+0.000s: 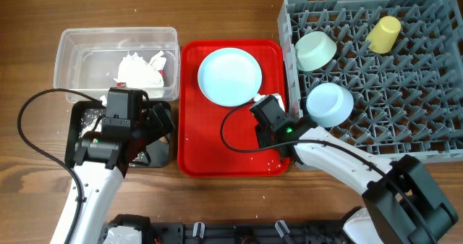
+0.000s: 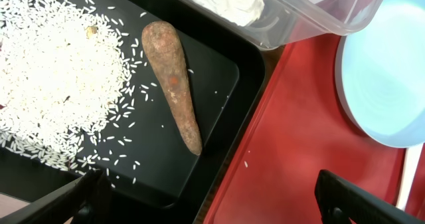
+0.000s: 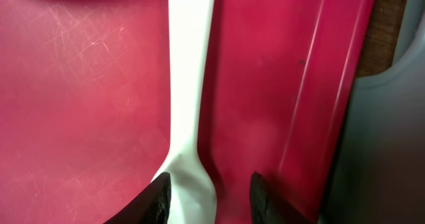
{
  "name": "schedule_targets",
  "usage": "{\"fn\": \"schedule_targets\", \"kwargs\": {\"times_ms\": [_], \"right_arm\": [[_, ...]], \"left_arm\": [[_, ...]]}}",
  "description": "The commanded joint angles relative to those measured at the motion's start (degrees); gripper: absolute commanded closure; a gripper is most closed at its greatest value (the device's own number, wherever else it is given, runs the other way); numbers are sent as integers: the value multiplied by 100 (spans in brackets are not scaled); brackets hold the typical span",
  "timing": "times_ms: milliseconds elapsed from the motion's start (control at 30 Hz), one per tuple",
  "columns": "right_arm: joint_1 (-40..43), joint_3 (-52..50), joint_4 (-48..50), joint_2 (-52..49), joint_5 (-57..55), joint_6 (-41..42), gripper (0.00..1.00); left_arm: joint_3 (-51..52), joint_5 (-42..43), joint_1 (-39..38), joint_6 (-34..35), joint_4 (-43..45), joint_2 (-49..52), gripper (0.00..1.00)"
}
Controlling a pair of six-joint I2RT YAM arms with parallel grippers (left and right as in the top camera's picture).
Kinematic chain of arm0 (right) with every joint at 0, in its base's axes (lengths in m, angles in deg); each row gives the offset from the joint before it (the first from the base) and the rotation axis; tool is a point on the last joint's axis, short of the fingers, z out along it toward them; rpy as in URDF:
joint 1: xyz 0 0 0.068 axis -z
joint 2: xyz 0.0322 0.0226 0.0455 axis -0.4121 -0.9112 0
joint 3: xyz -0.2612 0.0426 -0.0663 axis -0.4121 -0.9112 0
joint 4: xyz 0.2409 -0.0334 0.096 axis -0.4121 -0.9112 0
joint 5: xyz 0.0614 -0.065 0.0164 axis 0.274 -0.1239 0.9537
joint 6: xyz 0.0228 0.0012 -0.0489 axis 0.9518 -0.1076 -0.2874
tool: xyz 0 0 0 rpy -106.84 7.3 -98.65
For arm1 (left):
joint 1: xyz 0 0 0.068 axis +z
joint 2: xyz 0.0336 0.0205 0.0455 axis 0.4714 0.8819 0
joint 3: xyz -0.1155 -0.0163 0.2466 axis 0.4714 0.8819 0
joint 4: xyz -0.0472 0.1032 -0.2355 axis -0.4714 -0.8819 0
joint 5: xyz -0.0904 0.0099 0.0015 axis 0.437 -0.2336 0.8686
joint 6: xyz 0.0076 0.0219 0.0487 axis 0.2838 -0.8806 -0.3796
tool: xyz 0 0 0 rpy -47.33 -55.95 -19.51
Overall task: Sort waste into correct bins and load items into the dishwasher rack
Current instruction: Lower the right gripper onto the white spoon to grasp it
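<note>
— What colour is the table [image 1: 217, 12]?
— Brown, streaked with wood grain. The tray [image 1: 189, 128] is plain red with fine pale scratches.
— And the dishes?
— The plate [image 1: 230, 76] and the small bowl [image 1: 330, 103] are light blue, the other bowl [image 1: 315, 51] pale green, the cup [image 1: 383, 34] yellow. The rack [image 1: 405, 114] is a grey lattice.
— The tubs?
— One tub [image 1: 72, 56] is clear, its tissue [image 1: 137, 70] white. The other tub [image 2: 219, 84] is black, speckled with white rice [image 2: 53, 71]. The carrot-like root [image 2: 174, 84] is a mottled reddish brown.
— The spoon [image 3: 189, 64]?
— White. The right arm's fingers [image 3: 161, 196] are black.
</note>
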State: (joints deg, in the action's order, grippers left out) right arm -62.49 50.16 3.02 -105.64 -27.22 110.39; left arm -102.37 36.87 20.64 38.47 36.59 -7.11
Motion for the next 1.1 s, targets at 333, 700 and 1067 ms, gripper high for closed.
{"fn": "schedule_targets", "kwargs": {"times_ms": [333, 700, 1067], "right_arm": [[20, 55, 225, -63, 46, 162, 64], [20, 55, 651, -586, 304, 527, 70], [17, 55, 675, -625, 337, 894, 96]], "left_arm": [[0, 31, 37, -24, 17, 9, 0], [0, 31, 37, -24, 17, 9, 0], [0, 31, 37, -24, 17, 7, 0]]}}
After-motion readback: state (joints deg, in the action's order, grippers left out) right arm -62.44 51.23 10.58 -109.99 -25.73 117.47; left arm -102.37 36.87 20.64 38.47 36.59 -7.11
